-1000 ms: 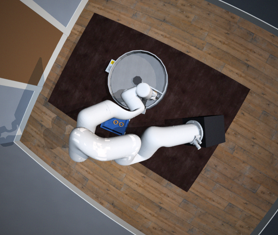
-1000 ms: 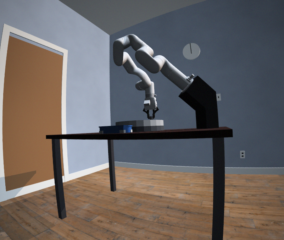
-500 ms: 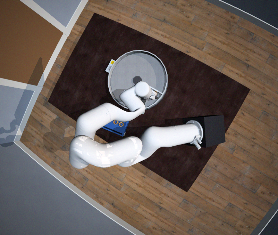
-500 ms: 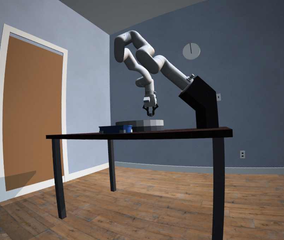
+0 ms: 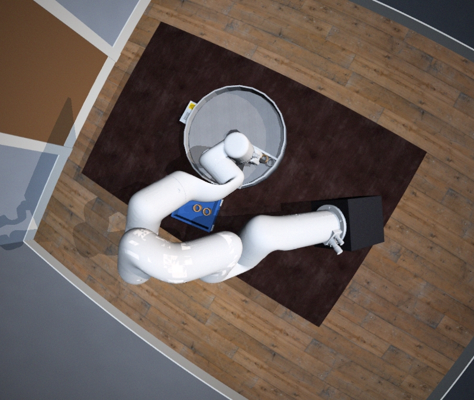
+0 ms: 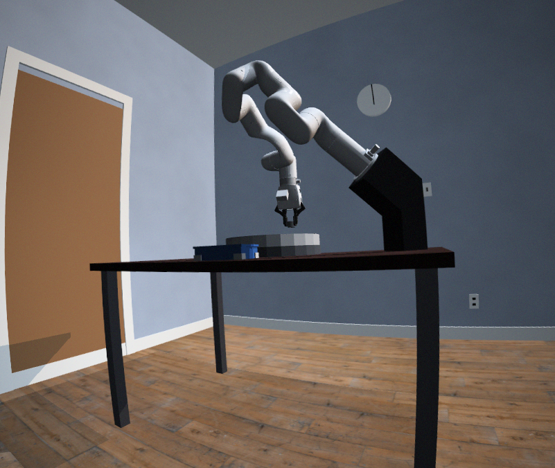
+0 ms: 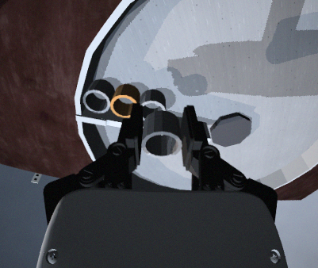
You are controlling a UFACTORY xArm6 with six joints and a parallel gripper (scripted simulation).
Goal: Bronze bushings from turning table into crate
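My gripper [image 6: 291, 223] [image 7: 162, 118] is shut on a steel bushing [image 7: 160, 124], dark grey with a pale rim, and holds it above the turning table [image 5: 224, 107] [image 6: 287, 242] [image 7: 170, 36]. On the turning table, in the wrist view, a bronze bushing [image 7: 135, 92] stands between two steel ones, the left steel bushing [image 7: 101, 86] and the right steel bushing [image 7: 153, 95]. The left finger partly covers the bronze bushing. Two bronze bushings [image 5: 197, 204] [image 5: 206, 207] lie in the blue crate [image 5: 192, 216] [image 6: 217, 252]. The arm hides part of the crate in the top view.
A pale divider bar [image 7: 93, 119] runs inward from the turning table's raised rim, close to the standing bushings. A dark hub [image 7: 231, 130] sits at the turning table's middle. A label plate [image 5: 187, 112] is beside the rim. The black arm mount [image 5: 364, 223] [image 6: 393, 201] stands on the dark table.
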